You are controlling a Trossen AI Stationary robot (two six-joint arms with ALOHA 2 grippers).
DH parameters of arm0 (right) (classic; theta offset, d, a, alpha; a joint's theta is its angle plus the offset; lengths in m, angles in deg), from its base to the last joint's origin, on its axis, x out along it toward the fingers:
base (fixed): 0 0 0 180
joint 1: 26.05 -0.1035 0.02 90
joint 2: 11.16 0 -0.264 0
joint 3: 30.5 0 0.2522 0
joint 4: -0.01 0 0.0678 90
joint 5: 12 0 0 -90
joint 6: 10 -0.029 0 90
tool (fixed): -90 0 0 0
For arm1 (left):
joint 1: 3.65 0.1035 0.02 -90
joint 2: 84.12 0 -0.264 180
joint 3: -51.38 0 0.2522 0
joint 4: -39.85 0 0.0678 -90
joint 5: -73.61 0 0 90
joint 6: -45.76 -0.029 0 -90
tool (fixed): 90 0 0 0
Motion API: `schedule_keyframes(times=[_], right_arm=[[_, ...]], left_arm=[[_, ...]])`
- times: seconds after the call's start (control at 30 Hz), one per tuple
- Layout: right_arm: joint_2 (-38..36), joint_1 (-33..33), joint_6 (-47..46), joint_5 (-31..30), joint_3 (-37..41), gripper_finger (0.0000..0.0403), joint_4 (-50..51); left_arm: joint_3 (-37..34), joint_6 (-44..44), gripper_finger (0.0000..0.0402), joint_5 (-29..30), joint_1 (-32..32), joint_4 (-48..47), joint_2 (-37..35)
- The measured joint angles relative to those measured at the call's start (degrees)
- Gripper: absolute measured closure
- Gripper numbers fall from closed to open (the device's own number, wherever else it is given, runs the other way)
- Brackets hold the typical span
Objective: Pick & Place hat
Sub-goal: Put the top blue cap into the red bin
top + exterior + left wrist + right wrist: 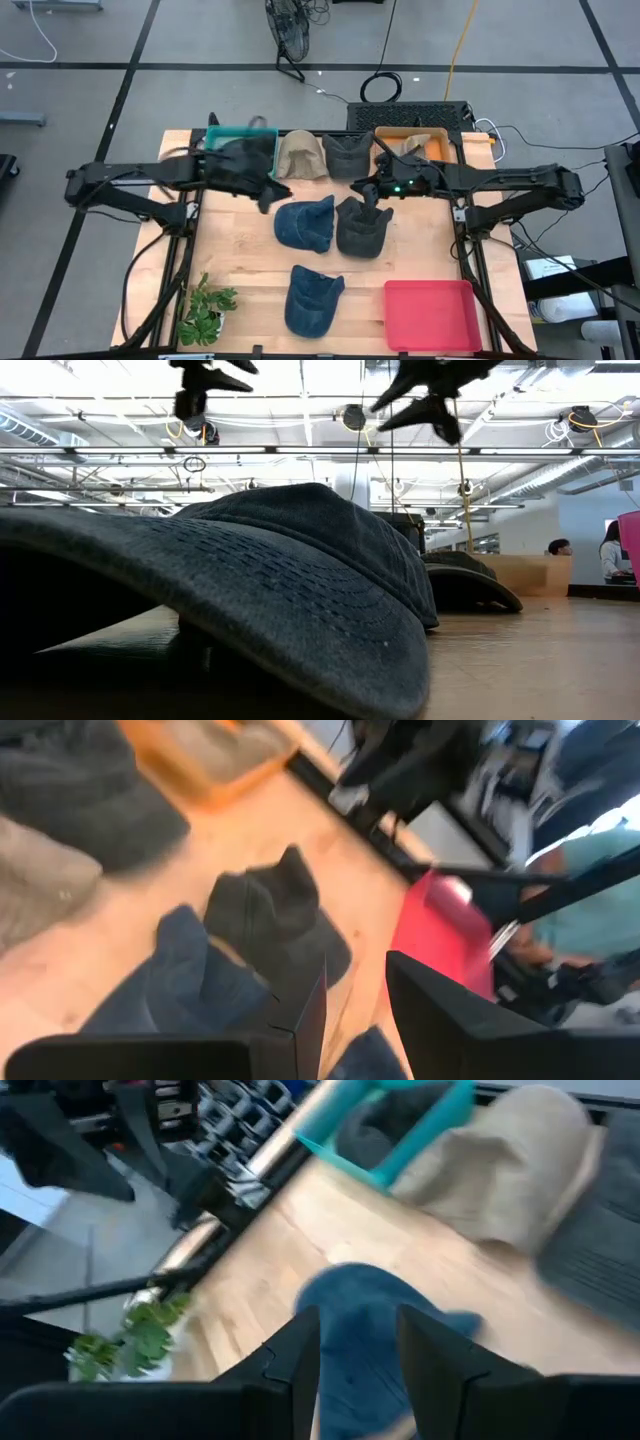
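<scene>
Left gripper: left gripper (268,192) hovers over the worktop's back-left area, fingers (300,1020) spread a little apart, pinching nothing.
Right gripper: right gripper (368,190) hangs above the middle, fingers (300,1355) likewise slightly parted and empty.
Hats: blue denim cap (305,223) and dark grey cap (361,226) lie side by side at the centre; a second blue denim cap (311,298) lies near the front edge.
Back edge: teal bin (240,140), beige cap (301,155), charcoal cap (347,153), orange bin (420,142).
Front corners: red plastic tray (432,314) right, green leafy plant (205,310) left.
Surface: pale wooden worktop (240,270).
</scene>
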Motion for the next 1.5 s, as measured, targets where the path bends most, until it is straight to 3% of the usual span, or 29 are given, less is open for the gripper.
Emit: schedule_keyframes(times=[0.13, 0.23, 0.33, 0.43, 0.67, 0.83, 1.03, 1.23, 1.5], right_arm=[[-2.64, 0.39, 0.01, 0.01, 0.0, 0.0293, 6.6], [-3.58, 0.41, -0.3, 0.01, 0.16, 0.0293, 9.03], [-3.97, 0.41, -2.2, 0.03, 0.82, 0.0293, 8.87], [-4.0, 0.38, -3.29, 0.29, 1.43, 0.0293, 10.68], [-4.01, 0.38, -7.64, 2.13, 4.01, 0.0293, 11.04], [-4.0, -0.08, -8.1, 4.48, 6.14, 0.0293, 11.23], [-4.0, -0.14, -6.87, 6.55, 7.47, 0.0293, 11.09], [-5.64, -0.12, -6.27, 6.69, 7.85, 0.0293, 11.21], [-11.57, -0.12, -4.75, 6.26, 7.89, 0.0293, 13.6]], left_arm=[[3.5, 2.85, 0.0284, -0.35, -1.1, -6.48, 8.81], [3.89, 8.53, 0.0284, -3.92, -1.02, -9.96, 14.56], [3.95, 14.99, 0.0284, -7.2, -0.86, -10.31, 19.08], [3.98, 19.34, 0.0284, -6.76, -0.95, -9.6, 22.32], [4.02, 25.46, 0.0284, -0.1, -1.52, -8.74, 26.01], [5.88, 28.46, 0.0284, 2.61, -1.66, -15.61, 27.79], [14.08, 26.82, 0.0284, 7.57, -2.26, -25.41, 29.65], [26.13, 22.14, 0.0284, 18.86, -4.48, -38.84, 32.61], [25.94, 19.77, 0.0284, 14.99, -3.75, -23.28, 34.25]])
